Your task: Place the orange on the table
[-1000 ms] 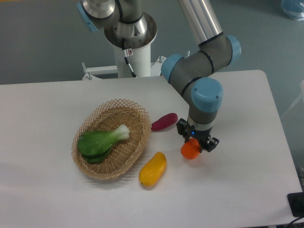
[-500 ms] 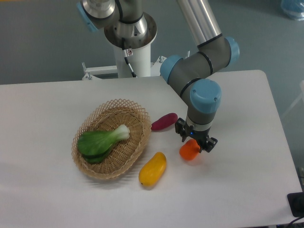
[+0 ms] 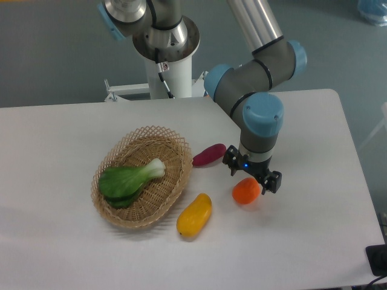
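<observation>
The orange [image 3: 245,191] rests on the white table [image 3: 314,151], right of centre. My gripper [image 3: 251,174] hangs directly over it, just behind its top. The jaws are spread wider than the orange, one on each side, and they no longer press on it. Most of the orange shows below the fingers.
A purple sweet potato [image 3: 209,154] lies just left of the gripper. A yellow mango-like fruit [image 3: 194,215] lies to the front left of the orange. A wicker basket [image 3: 143,176] holding a green bok choy [image 3: 129,179] stands at the left. The robot base [image 3: 166,54] is at the back.
The jaws have spread apart and let go of the orange, which now sits a little lower and to the right on the table. The wrist has risen slightly.
</observation>
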You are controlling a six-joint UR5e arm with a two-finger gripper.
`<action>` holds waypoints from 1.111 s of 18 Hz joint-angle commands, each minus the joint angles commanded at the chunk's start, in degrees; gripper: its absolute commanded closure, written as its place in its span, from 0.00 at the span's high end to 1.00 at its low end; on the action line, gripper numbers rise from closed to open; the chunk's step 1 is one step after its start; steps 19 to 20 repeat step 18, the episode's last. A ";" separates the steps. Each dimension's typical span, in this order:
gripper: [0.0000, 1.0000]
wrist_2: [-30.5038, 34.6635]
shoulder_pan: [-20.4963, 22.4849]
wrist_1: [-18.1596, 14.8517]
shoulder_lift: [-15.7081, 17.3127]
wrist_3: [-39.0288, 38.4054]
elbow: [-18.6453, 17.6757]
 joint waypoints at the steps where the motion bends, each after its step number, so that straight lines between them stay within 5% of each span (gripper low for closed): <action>1: 1.00 0.09 0.00 0.17 0.17 0.09 0.88; 6: 1.00 0.09 0.26 -0.87 2.02 0.35 7.91; 9: 1.00 0.00 0.44 -1.49 3.33 0.88 8.62; 16: 1.00 -0.26 4.30 -8.69 6.33 12.12 7.83; 20: 1.00 -0.35 4.13 -8.79 6.33 12.13 8.00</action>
